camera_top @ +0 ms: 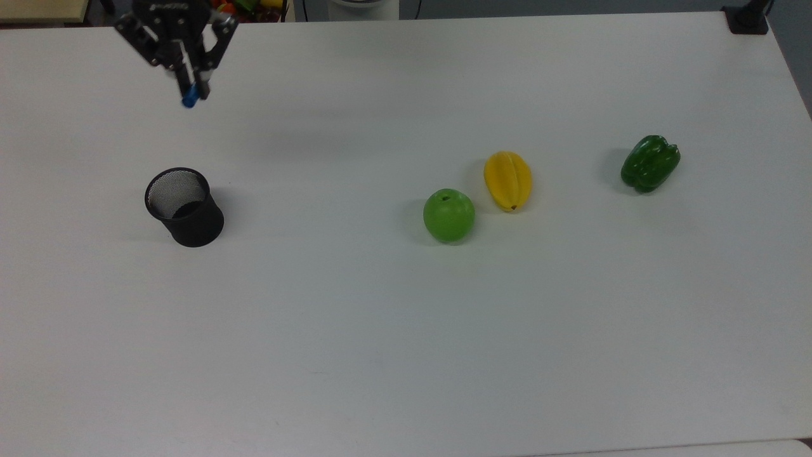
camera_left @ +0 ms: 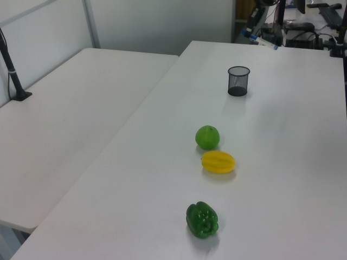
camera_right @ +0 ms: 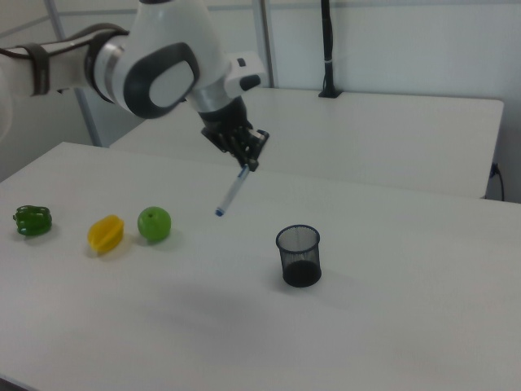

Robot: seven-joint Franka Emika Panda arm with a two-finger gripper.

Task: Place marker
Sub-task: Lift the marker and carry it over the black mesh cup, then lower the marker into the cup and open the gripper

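Gripper [camera_top: 190,89] sits at the upper left of the top view, its two fingers closed on the marker [camera_top: 189,99], whose blue end pokes out below them; in the right view the gripper [camera_right: 247,165] is just above frame centre, clamping the top of the slim white marker [camera_right: 230,192], which hangs tilted down towards the right view's left, clear of the table [camera_top: 406,330]; in the left view the marker [camera_left: 263,41] lies at the top right of the frame, above and behind the cup

Near to far in the left view: a green bell pepper [camera_left: 202,220] low in the frame; a yellow starfruit [camera_left: 218,162] beyond it; a green apple [camera_left: 207,137] just past that, close but apart; then the black mesh pen cup [camera_left: 238,80], upright and well apart from the fruit; in the top view the cup [camera_top: 184,207] stands at left of centre, below the gripper, with the apple [camera_top: 449,214], starfruit [camera_top: 507,180] and pepper [camera_top: 650,163] spread out to the top view's right
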